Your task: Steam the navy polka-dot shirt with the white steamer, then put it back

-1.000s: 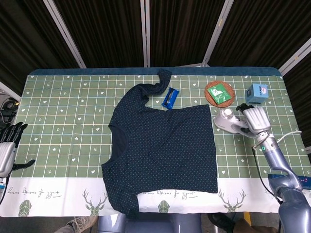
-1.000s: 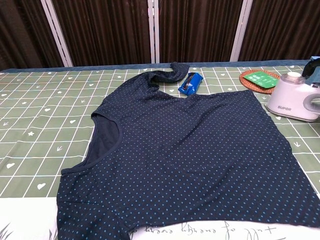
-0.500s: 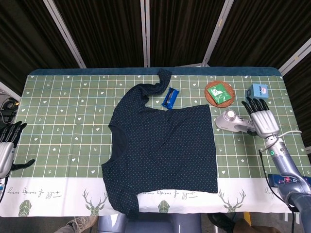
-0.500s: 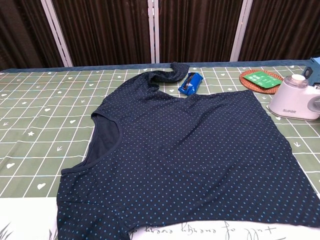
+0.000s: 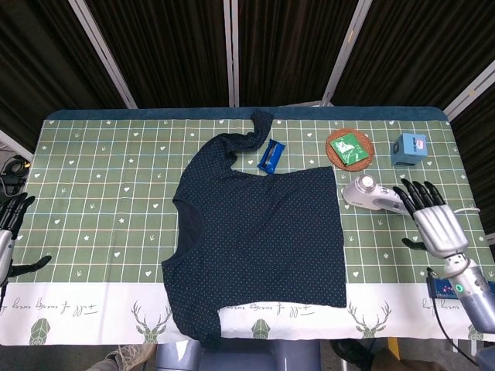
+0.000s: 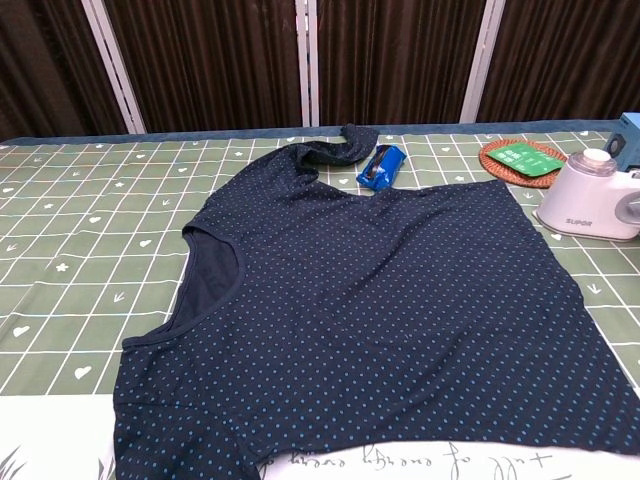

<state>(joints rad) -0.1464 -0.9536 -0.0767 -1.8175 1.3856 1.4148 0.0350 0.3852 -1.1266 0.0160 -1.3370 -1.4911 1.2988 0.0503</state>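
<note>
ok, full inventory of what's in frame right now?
shirt: 1, navy with light dots, spread flat mid-table
steamer: 1, white, lying on the table right of the shirt, not held
packet: 1, blue, beside the shirt's far sleeve
coaster: 1, brown woven, far right, green card on it
box: 1, light blue, right of the coaster
tablecloth: 1, green grid, white front border
right hand: fingers spread, near the steamer's handle, holding nothing
left hand: at the table's left edge, holding nothing
</note>
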